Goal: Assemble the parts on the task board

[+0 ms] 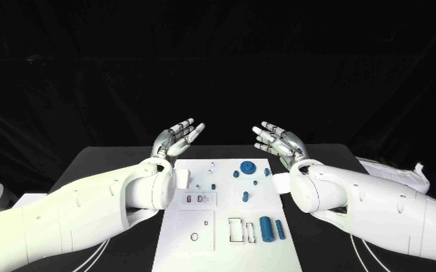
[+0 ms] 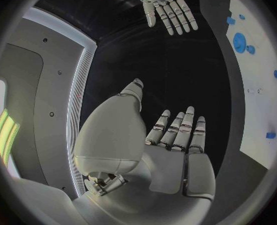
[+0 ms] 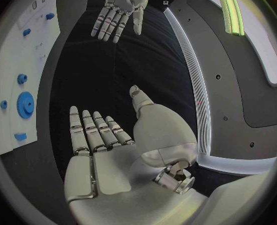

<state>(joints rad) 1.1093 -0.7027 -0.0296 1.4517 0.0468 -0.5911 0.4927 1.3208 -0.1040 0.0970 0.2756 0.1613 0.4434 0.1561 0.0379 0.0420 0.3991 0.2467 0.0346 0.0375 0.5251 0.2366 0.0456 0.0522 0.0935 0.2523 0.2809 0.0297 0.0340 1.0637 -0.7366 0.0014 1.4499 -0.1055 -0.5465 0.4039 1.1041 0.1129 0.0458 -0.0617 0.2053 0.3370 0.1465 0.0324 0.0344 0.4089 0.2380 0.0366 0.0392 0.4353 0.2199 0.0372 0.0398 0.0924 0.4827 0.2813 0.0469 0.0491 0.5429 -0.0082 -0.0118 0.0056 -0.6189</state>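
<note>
I see left hand and right hand spread, holding nothing | parts on board, nearer me than both | cylinder's long axis runs toward me; right hand closer.

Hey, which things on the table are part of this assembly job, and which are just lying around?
For the job:
- white task board
- blue gear
- large blue cylinder
- smaller blue parts

Just lying about:
- white papers at the table's right edge
- cables over the front of the table
</note>
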